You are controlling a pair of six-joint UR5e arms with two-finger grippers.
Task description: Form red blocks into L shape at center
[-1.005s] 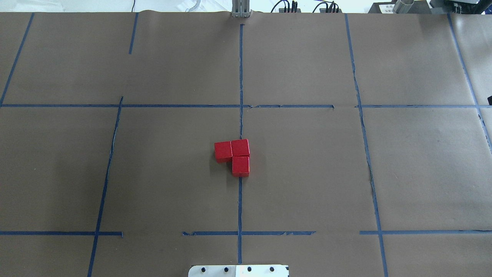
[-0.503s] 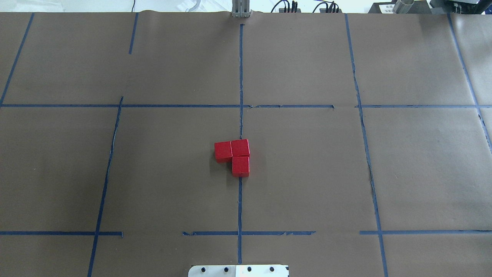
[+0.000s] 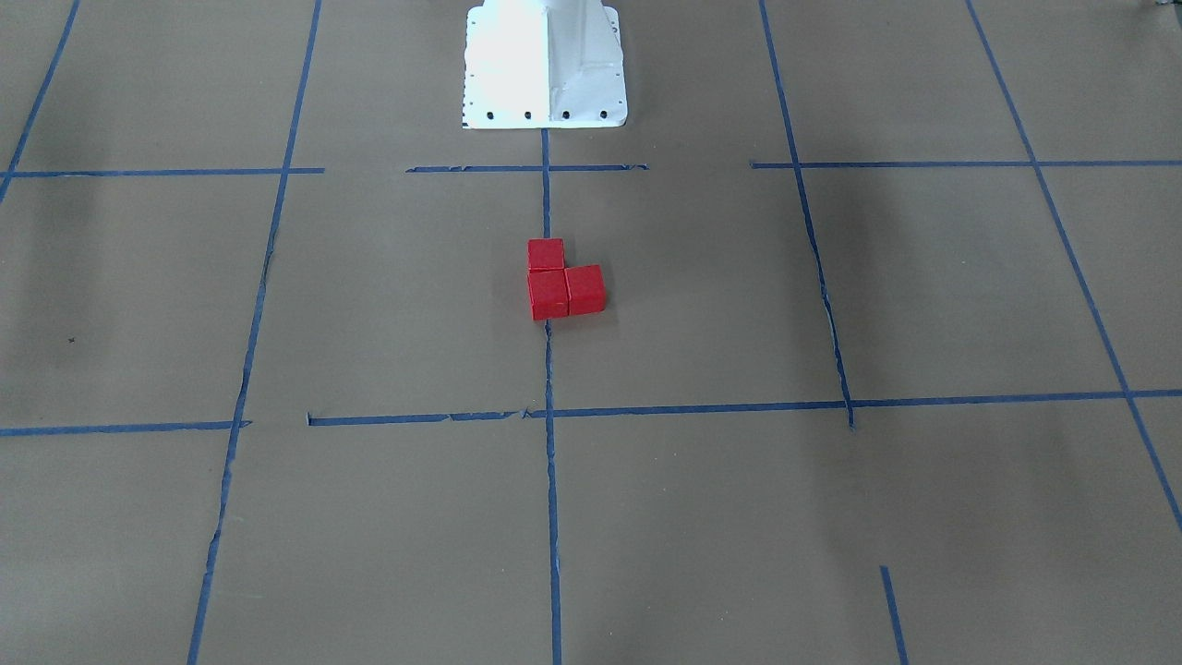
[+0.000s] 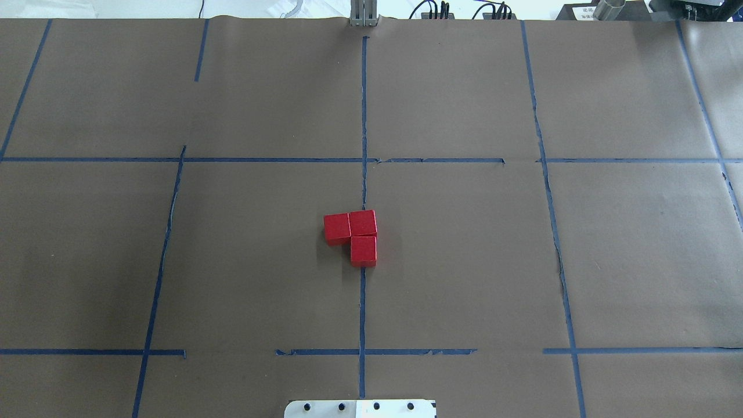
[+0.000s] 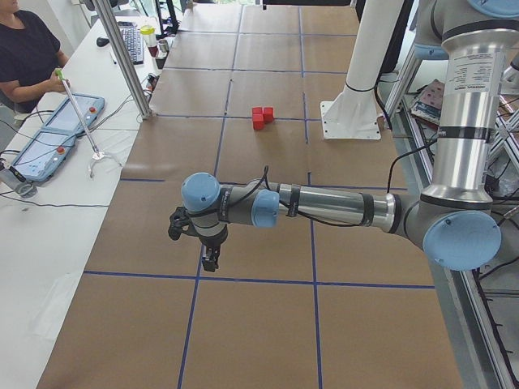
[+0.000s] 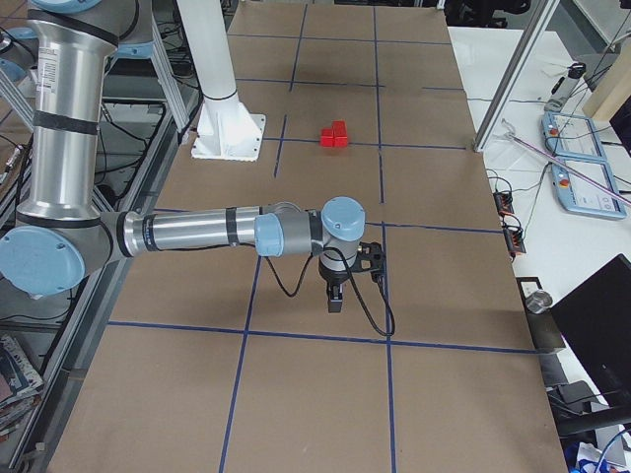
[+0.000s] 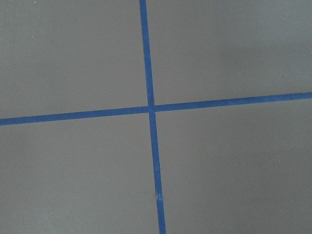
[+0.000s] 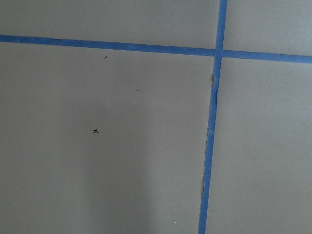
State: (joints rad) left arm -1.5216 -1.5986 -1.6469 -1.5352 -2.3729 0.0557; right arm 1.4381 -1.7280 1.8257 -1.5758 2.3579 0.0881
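Observation:
Three red blocks touch one another in an L shape on the table's centre tape line: one [image 4: 337, 227] on the left, one [image 4: 363, 223] at the corner, one [image 4: 363, 251] nearer the robot. The L also shows in the front-facing view [image 3: 563, 282] and in both side views [image 5: 260, 117] [image 6: 335, 135]. My left gripper [image 5: 209, 261] hangs over the table far from the blocks, at the near end in the exterior left view. My right gripper [image 6: 334, 304] hangs likewise at the opposite end. I cannot tell whether either is open or shut. Both wrist views show only paper and tape.
The brown paper table [image 4: 464, 261] carries a blue tape grid. The robot's white base plate [image 3: 545, 65] stands at the table's near edge. A person [image 5: 24, 49] sits at a side table with tablets [image 5: 57, 134]; a metal post [image 5: 126, 61] stands at the table's far edge.

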